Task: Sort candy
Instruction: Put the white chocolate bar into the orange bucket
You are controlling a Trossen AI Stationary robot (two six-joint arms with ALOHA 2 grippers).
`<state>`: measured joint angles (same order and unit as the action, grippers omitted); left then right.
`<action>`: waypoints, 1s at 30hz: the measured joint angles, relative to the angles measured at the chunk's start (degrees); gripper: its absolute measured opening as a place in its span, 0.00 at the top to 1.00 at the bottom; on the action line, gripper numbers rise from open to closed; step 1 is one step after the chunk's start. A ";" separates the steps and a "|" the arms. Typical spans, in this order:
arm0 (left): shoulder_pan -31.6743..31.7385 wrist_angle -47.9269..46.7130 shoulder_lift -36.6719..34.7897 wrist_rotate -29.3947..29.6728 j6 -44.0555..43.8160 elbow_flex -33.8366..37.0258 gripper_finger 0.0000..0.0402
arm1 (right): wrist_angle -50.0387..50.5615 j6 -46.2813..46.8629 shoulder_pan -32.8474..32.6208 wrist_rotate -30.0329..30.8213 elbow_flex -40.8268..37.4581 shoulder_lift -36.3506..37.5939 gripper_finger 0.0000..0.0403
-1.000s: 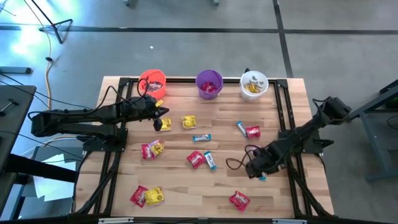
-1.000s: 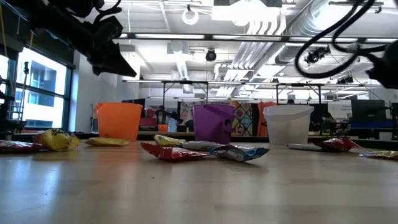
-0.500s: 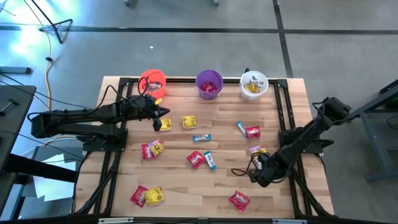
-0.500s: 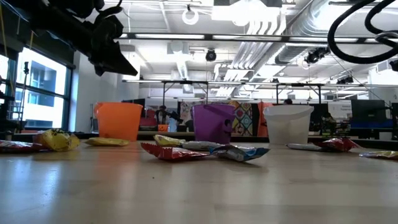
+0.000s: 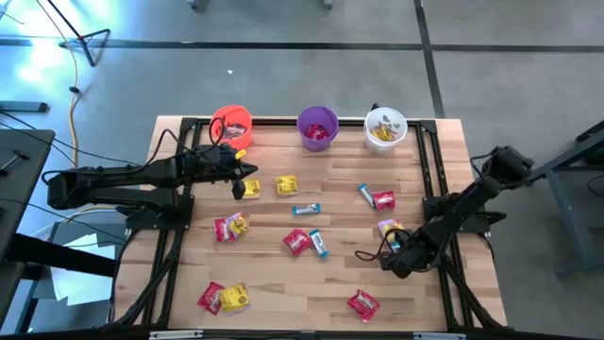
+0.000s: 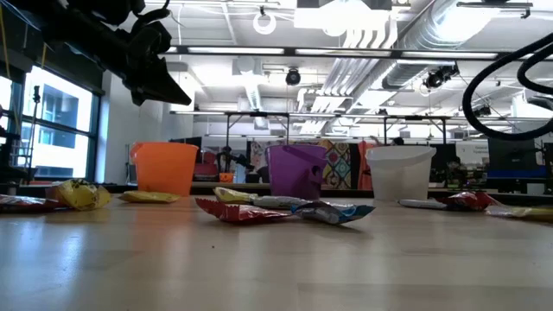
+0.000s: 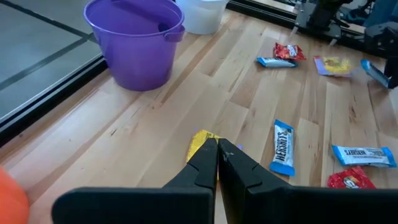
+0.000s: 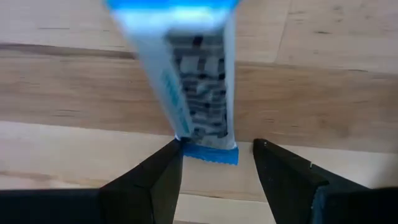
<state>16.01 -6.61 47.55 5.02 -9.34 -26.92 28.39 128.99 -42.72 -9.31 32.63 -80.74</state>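
"HERSHEY'S" reads on 2 blue-and-white bars point(image 7: 283, 148) point(image 7: 364, 155) lying on the table.

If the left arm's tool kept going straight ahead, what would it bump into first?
Probably the yellow candy lying just past the shut left tool on the table; the blue bar lies off to the side.

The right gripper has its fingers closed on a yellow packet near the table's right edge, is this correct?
Not quite. The right gripper has its fingers open, and a slim blue-and-white bar, not a yellow packet, lies just ahead of them, as the right wrist view shows. It is near the table's right edge.
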 joint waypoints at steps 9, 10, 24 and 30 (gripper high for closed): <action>0.00 0.00 0.00 0.11 0.00 0.00 1.00 | -2.03 -0.27 -0.09 1.73 -0.82 0.02 0.56; 0.00 0.00 0.00 0.14 0.02 0.00 1.00 | -2.10 -0.23 -0.11 1.93 -0.71 0.00 0.58; 0.04 0.00 0.00 0.83 -0.08 0.00 1.00 | -2.42 -6.46 -0.09 7.03 1.31 -0.49 0.97; 0.09 0.04 0.03 -0.09 -4.10 0.00 1.00 | 1.60 -11.88 0.00 12.71 5.30 -0.53 1.00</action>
<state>16.10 -6.57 47.58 4.93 -13.45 -26.92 29.99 117.11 -42.72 3.40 37.93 -81.28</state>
